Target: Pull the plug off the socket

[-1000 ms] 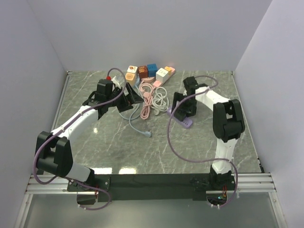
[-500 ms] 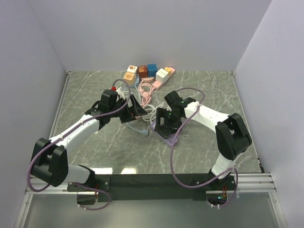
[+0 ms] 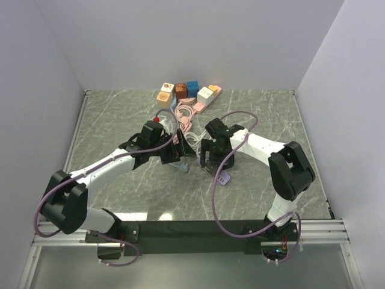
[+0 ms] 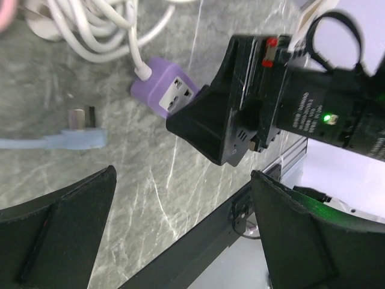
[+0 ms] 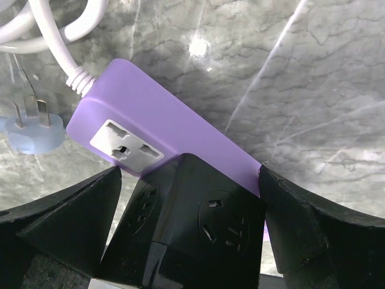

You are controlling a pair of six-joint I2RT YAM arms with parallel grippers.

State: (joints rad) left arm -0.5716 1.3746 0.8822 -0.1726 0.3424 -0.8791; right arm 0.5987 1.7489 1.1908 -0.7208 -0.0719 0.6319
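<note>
Parked over strip (image 5: 150,114) with right gripper (image 5: 189,180), jaws spread full, one finger each side of black adapter (image 5: 198,223) seated on the strip, further along from its cable end (touching or just clear: cannot tell). Probably set so to pin the strip down, or to close on the adapter. Hovering just left with left gripper (image 4: 183,180), jaws wide too, nothing between them. Likely staged to brace, or to take whatever comes free.

Lying loose on table (image 5: 313,72), just left of the strip's cable end: blue plug (image 4: 78,126), prongs bare, in no socket. Reads as out already (if that was the plug meant); otherwise, adapter left to pull. Showing bare beside the adapter: one socket (image 5: 125,143), nothing in it.

Around: white cable (image 4: 102,30) running off the strip's end into a coil just far of it, pink cable (image 3: 183,117) beyond that, coloured cubes (image 3: 192,88) at far edge, well apart.

In the way: white coil near both grippers, could snag. Also crowded, both arms nose to nose over one spot, little room to close without bumping.
</note>
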